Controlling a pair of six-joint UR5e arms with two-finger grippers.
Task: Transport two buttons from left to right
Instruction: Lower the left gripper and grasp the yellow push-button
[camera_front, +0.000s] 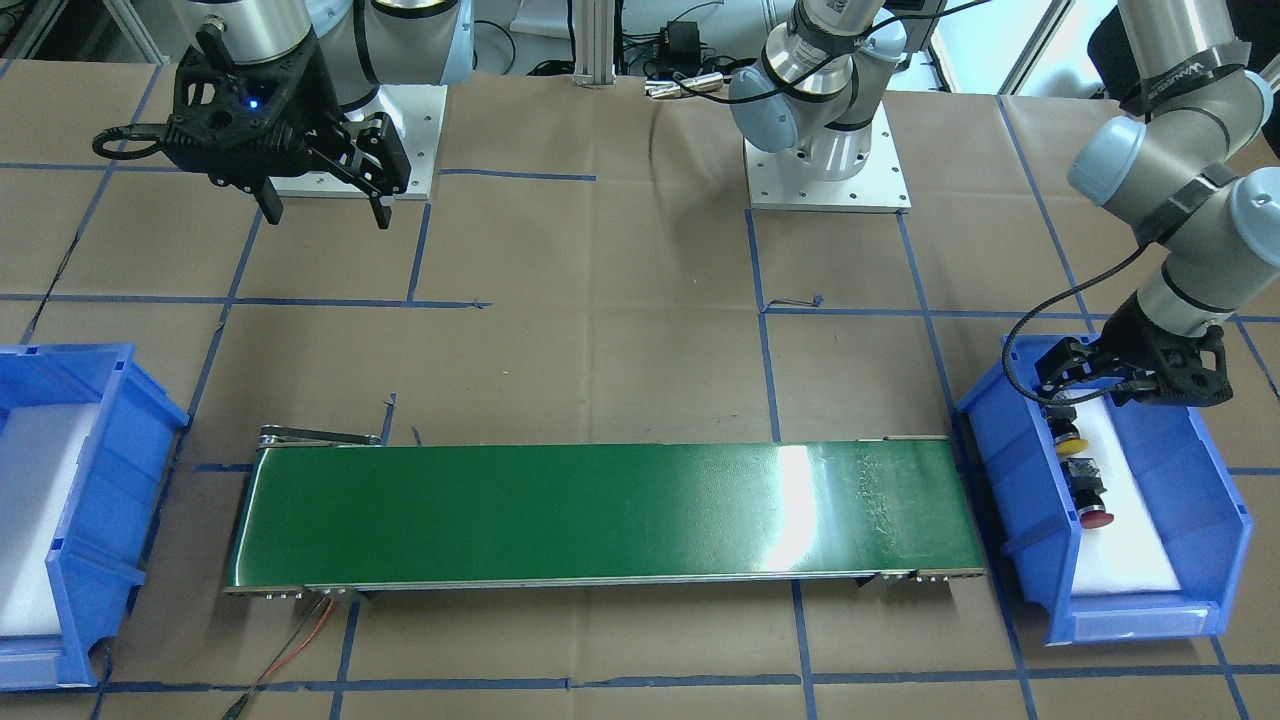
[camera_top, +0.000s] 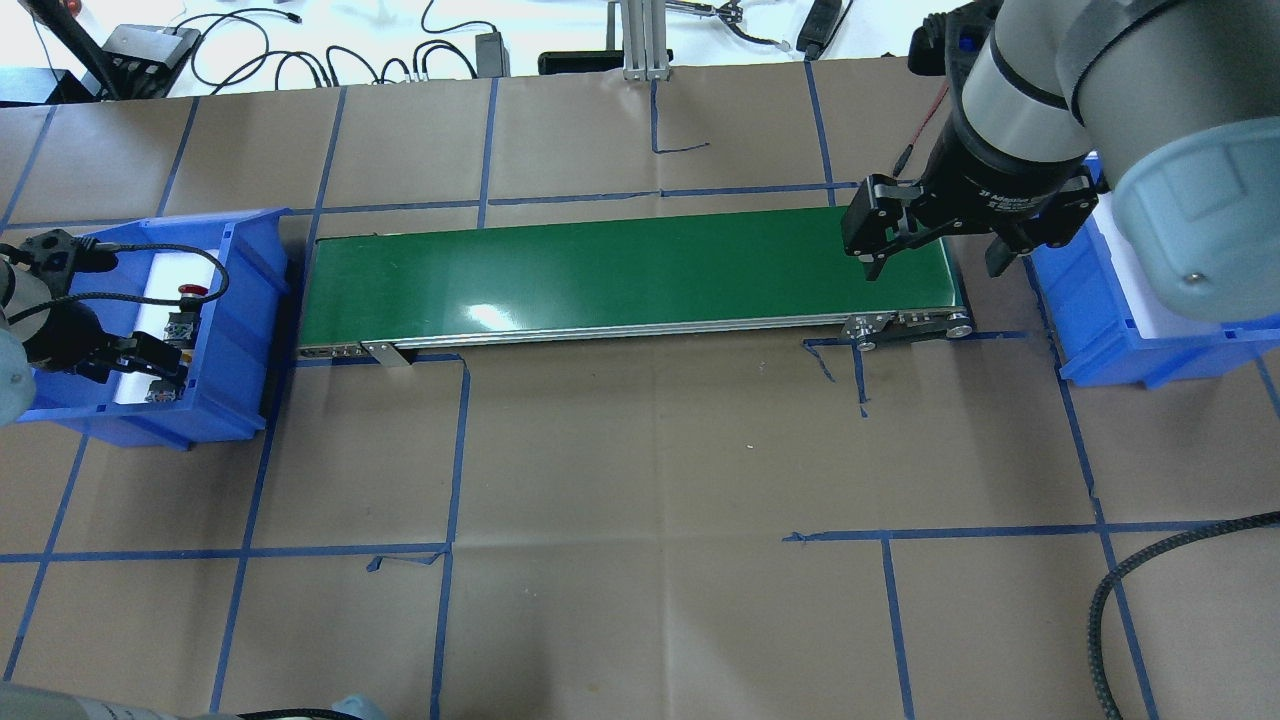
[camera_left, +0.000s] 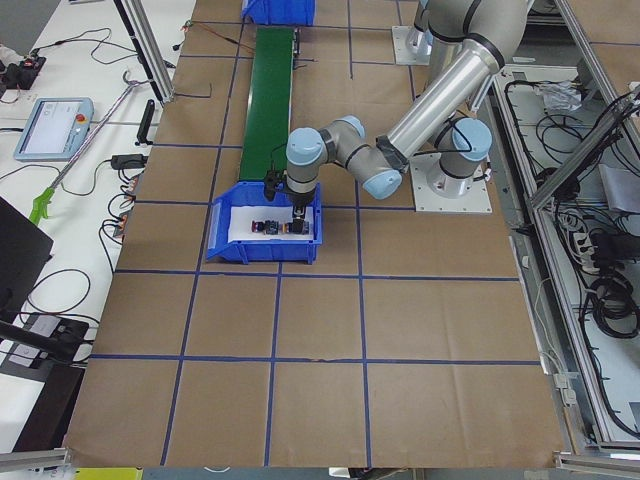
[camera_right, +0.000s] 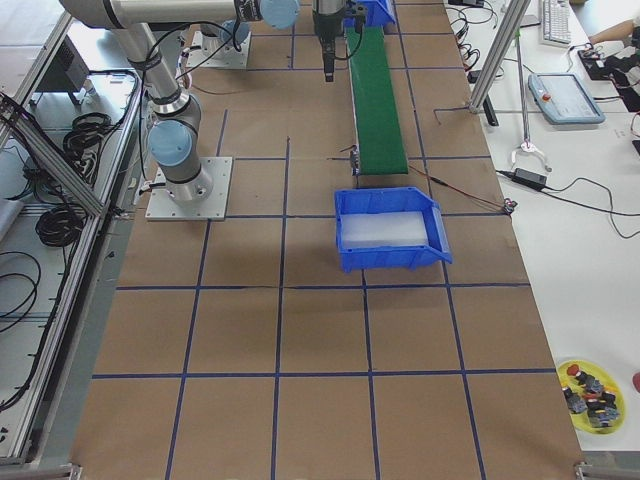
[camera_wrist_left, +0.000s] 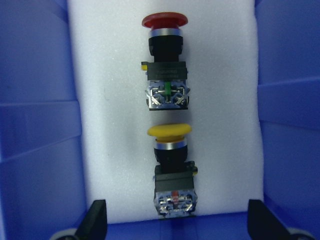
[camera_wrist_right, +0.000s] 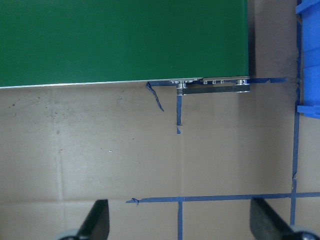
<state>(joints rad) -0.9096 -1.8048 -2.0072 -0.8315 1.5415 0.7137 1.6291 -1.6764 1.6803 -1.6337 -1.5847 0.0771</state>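
Two buttons lie in line on white foam inside a blue bin (camera_front: 1020, 470): the yellow-capped button (camera_wrist_left: 172, 170) nearer the wrist camera, the red-capped button (camera_wrist_left: 165, 60) beyond it. From the front, the yellow button (camera_front: 1068, 432) and the red button (camera_front: 1092, 500) show the same order. My left gripper (camera_wrist_left: 178, 222) is open just above the bin's near end, its fingers (camera_wrist_left: 95, 222) spread wide on either side of the yellow button without touching it. My right gripper (camera_top: 937, 262) hangs open and empty above the table near the conveyor's right end.
A green conveyor belt (camera_top: 620, 270) runs between the two blue bins. The right-hand bin (camera_top: 1090, 330) holds only white foam. Brown paper with blue tape lines covers the table. A yellow dish of spare parts (camera_right: 590, 388) sits far off at the table's end.
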